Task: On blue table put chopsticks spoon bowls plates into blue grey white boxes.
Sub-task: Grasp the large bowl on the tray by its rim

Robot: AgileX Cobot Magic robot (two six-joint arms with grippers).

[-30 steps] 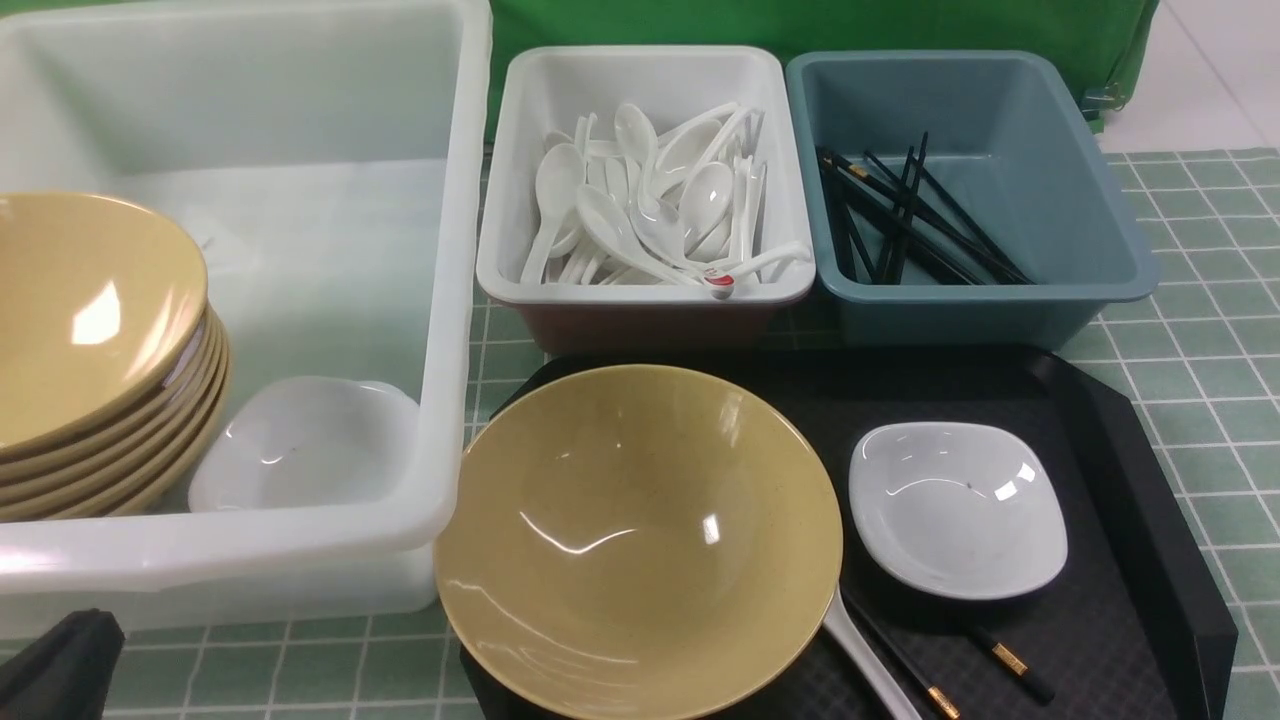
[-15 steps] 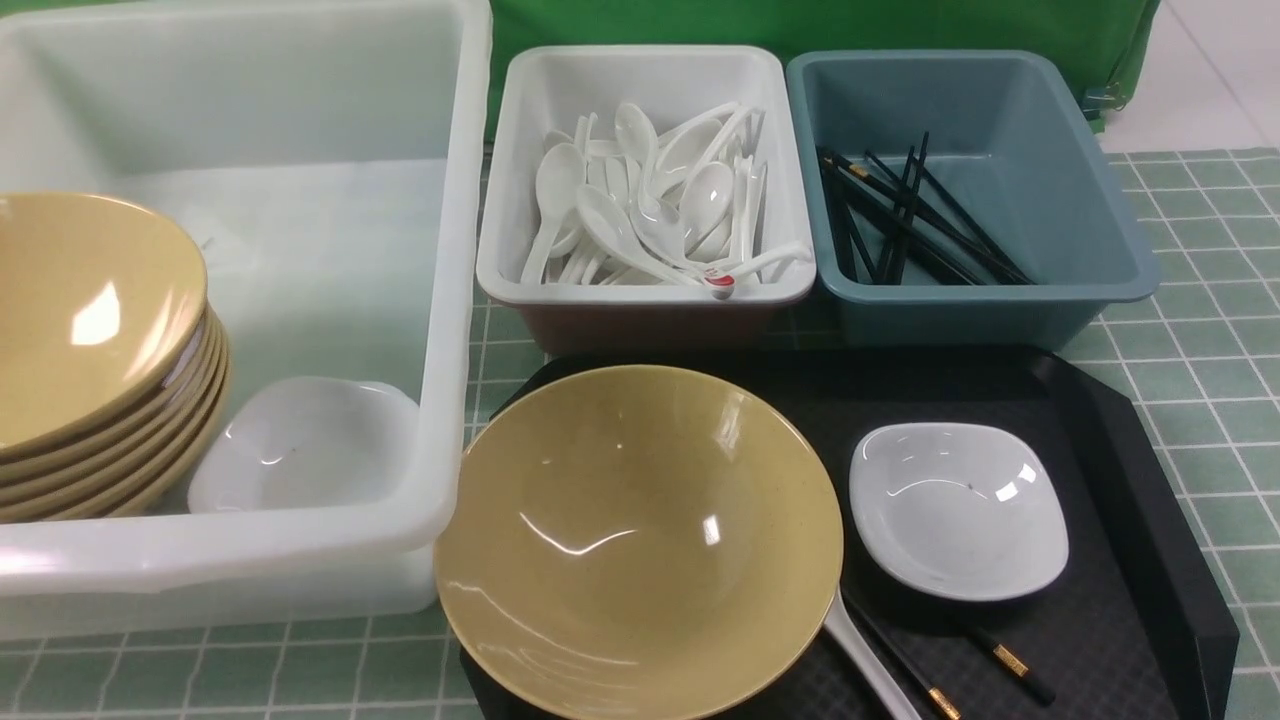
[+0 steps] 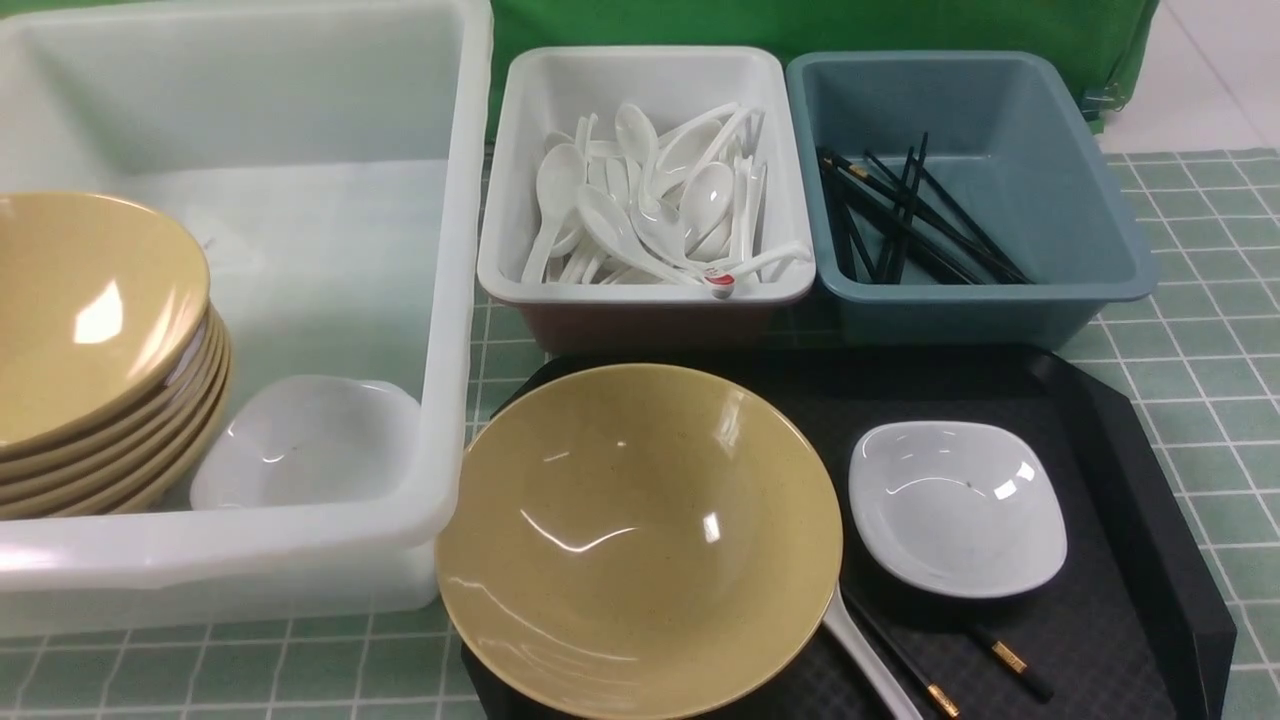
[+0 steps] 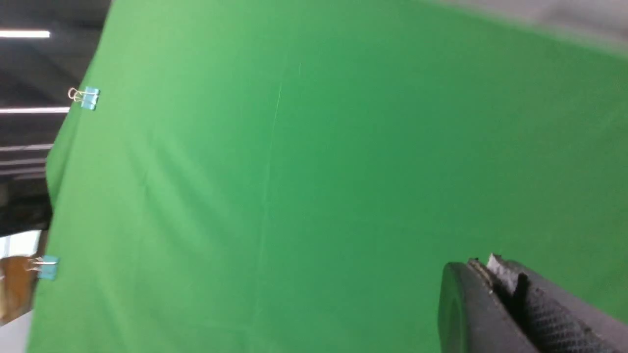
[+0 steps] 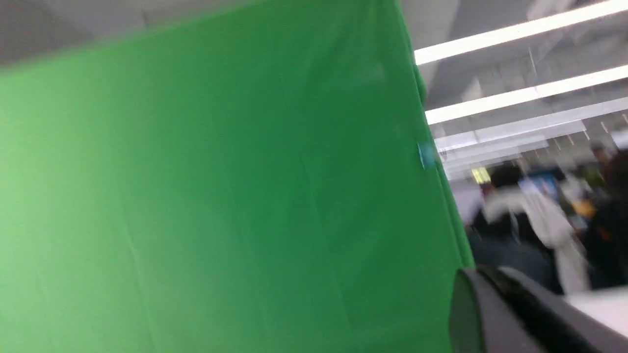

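Note:
On the black tray a tan bowl (image 3: 640, 540) sits beside a small white plate (image 3: 957, 508). A white spoon (image 3: 865, 665) pokes out from under the bowl's rim, next to two black chopsticks (image 3: 1010, 665), one lying partly under the bowl and one partly under the plate. The large white box (image 3: 455, 300) holds a stack of bowls (image 3: 100, 350) and a plate (image 3: 305, 445). The small white box (image 3: 645, 292) is full of spoons, and the blue-grey box (image 3: 1130, 240) holds chopsticks (image 3: 900, 220). Neither gripper shows in the front view. My left gripper (image 4: 483, 264) and right gripper (image 5: 483, 272) are both shut and empty, facing the green backdrop.
The black tray (image 3: 1120, 450) lies on the gridded table (image 3: 1200, 350) in front of the two small boxes. A spoon with a red mark (image 3: 720, 285) rests on the small white box's front rim. A green backdrop (image 3: 800, 25) stands behind the boxes.
A black part of my left arm at the lower left corner of the front view has gone out of sight. The dishes have not moved.

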